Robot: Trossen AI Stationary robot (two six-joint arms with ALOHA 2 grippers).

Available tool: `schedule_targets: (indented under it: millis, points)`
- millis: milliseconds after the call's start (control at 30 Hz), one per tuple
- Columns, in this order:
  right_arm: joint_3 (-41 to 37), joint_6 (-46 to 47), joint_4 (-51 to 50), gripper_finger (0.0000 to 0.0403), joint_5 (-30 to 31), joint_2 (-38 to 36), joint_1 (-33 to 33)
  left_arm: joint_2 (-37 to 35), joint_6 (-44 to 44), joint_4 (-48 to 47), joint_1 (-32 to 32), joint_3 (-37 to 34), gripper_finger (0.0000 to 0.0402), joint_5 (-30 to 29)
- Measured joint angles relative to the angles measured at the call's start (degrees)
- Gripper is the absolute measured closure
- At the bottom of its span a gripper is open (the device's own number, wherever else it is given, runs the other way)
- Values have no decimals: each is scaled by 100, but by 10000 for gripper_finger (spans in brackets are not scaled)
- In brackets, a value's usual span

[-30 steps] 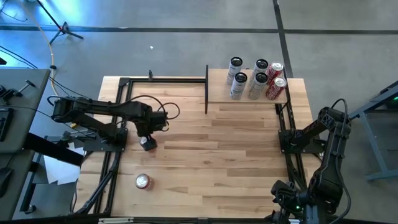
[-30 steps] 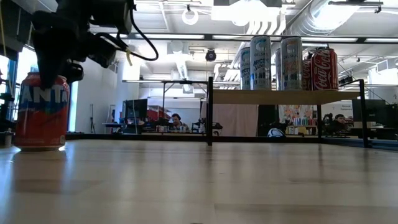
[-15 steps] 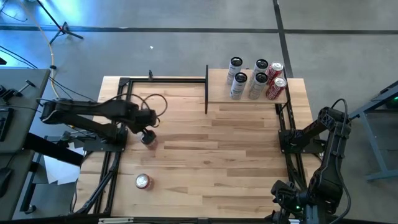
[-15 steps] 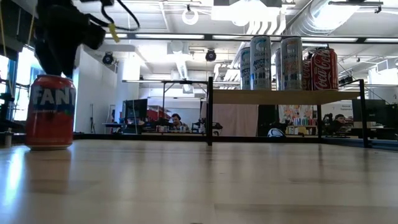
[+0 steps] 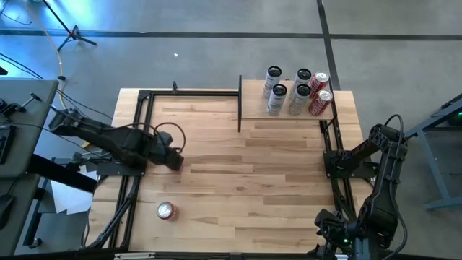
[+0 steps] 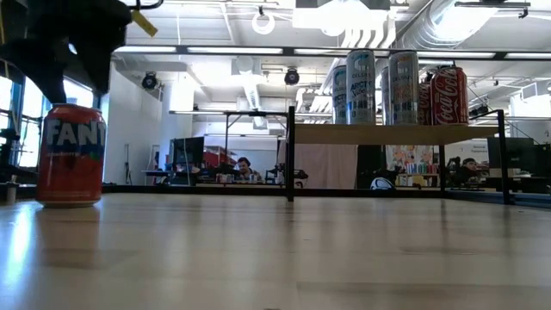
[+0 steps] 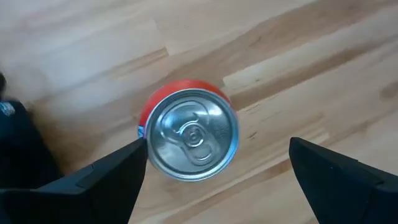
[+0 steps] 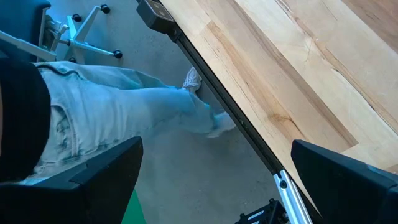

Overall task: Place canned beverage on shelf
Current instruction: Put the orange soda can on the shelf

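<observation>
Nearest the front edge of the table [image 5: 238,195] there's an orange soda can [image 5: 166,210] standing upright on the left side, nothing touching it. A bit farther back the left pincer [image 5: 173,159] hangs over the wood with its fingers spread wide and empty; its wrist camera looks straight down on a second can's silver top [image 7: 189,135] framed between the two fingers. The right pincer [image 8: 214,180] is parked over the front edge near the right corner, also wide open, holding nothing. At the far right corner sits the shelf [image 5: 289,108], carrying six upright cans [image 5: 297,92], silver ones plus two red ones on the right
</observation>
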Motion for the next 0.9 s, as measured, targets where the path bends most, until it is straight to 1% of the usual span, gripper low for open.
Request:
schedule_targets:
  millis: [233,333,533,667,733,800,900]
  points:
    - [0,0,0,4,0,0,2,564,-1539,283,-136,-2,35,38]
    - [0,0,1,4,1,0,1,842,-1835,511,-121,-2,35,139]
    - [2,2,2,4,-1,0,2,1459,-1915,1015,204,-2,35,150]
    - [0,0,0,4,1,0,0,1819,-1900,1257,433,-2,35,296]
    - [1,0,0,4,1,0,1,1960,-1754,1344,499,-2,36,450]
    - [2,0,0,4,-1,0,2,2039,-1503,1381,533,-2,42,737]
    - [0,0,0,4,0,0,0,2095,-1091,1287,561,-2,62,1062]
